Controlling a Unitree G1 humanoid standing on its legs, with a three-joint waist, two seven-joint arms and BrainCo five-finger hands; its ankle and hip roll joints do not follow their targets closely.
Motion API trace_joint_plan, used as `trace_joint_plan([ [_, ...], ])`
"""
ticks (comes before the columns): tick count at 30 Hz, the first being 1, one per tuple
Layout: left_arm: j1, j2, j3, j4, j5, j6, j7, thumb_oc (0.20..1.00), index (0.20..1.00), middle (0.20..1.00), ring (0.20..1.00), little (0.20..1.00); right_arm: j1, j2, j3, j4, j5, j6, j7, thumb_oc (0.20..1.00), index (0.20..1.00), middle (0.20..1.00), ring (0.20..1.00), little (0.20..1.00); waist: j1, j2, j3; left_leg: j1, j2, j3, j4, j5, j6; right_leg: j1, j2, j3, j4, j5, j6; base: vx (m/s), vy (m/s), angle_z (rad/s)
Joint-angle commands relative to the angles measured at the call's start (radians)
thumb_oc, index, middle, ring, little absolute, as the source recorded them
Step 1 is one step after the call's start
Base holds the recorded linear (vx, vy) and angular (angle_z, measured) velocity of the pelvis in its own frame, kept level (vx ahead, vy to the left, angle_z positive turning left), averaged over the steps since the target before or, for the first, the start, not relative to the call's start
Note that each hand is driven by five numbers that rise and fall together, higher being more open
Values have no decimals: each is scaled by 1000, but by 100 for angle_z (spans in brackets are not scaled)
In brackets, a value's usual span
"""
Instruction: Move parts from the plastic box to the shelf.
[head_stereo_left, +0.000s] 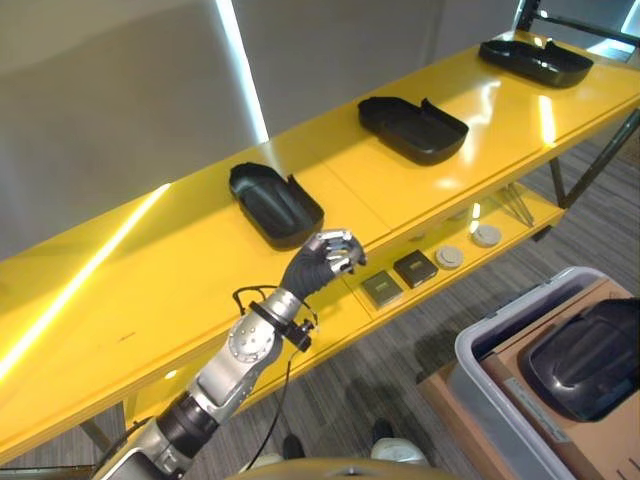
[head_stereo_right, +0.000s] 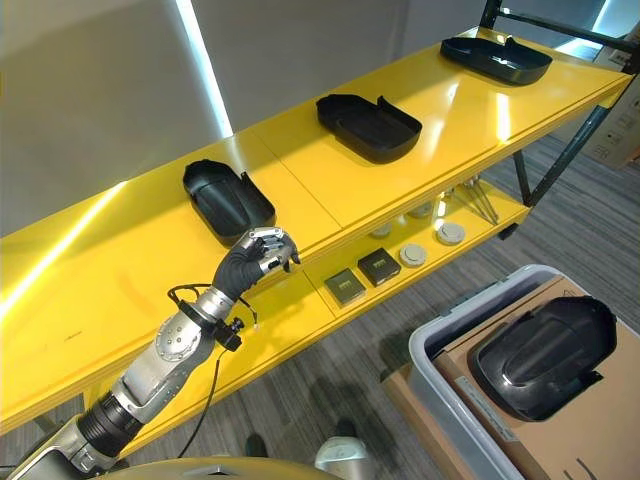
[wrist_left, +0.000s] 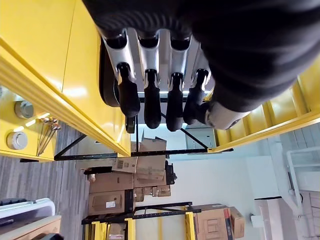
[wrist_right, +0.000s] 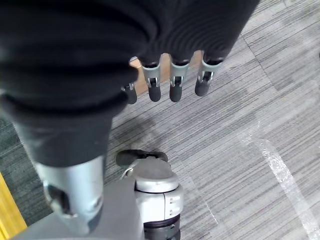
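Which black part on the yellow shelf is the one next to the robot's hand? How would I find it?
Look at the long yellow shelf and its top board, where three black parts lie in a row. The one you want is the nearest black part, at the left end of the row, just beyond the left hand. The other two lie farther along to the right, with no hand near them.

The yellow shelf (head_stereo_left: 150, 300) carries three black parts on its top board: one near the middle, one farther right and one at the far right (head_stereo_left: 535, 60), well apart. On the lower board lie two dark square pieces (head_stereo_left: 398, 279) and round metal discs (head_stereo_left: 468, 247). A grey plastic box (head_stereo_left: 500, 400) stands on the carpeted floor (head_stereo_left: 380, 370).
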Motion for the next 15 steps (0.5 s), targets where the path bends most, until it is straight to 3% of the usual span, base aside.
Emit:
trace_joint_plan([
  [1, -72, -25, 18, 15, -7, -53, 66, 200, 200, 200, 200, 200, -28, 13, 21, 67, -2, -7, -16, 1000, 1000, 1000, 1000, 1000, 7, -21, -1, -4, 33, 16, 45, -50, -25, -19, -6, 4, 33, -52, 28, 16, 17, -3],
  [7, -92, -39, 21, 158, 28, -34, 221, 200, 200, 200, 200, 200, -13, 12, 30, 52, -14, -5, -22, 1000, 1000, 1000, 1000, 1000, -9, -23, -4, -1, 32, 27, 51, -54, -22, -25, -6, 14, 44, -55, 28, 13, 3, 0],
  [15, -144, -90, 23, 370, 38, -42, 208, 200, 200, 200, 200, 200, -9, 8, 46, 37, -45, 6, -27, 1000, 1000, 1000, 1000, 1000, -35, -24, -1, 9, 37, 50, 60, -59, -18, -30, -4, 31, 60, -58, 28, 31, 11, -5],
])
